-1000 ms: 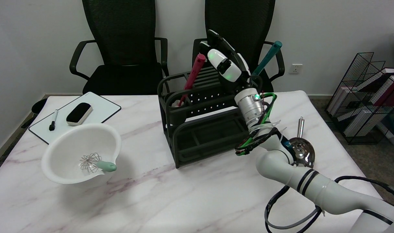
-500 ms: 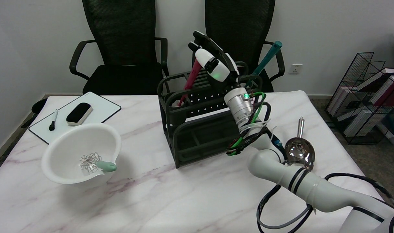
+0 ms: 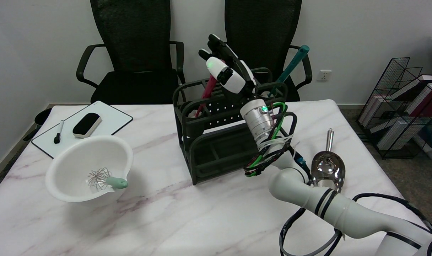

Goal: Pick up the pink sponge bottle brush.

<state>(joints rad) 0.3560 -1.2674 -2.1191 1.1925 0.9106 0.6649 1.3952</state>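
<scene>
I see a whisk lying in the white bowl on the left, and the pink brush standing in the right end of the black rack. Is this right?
Not quite. The whisk does lie in the white bowl, but the head view shows the pink brush standing in the left end of the black rack. The tool at the right end is a teal one.

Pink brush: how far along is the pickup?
Done: the right hand is up at the pink brush handle. In hand: whether the fingers hold it cannot be told. Left: a sure grip, if there is none yet, then lifting it out of the black rack, where it stands.
</scene>
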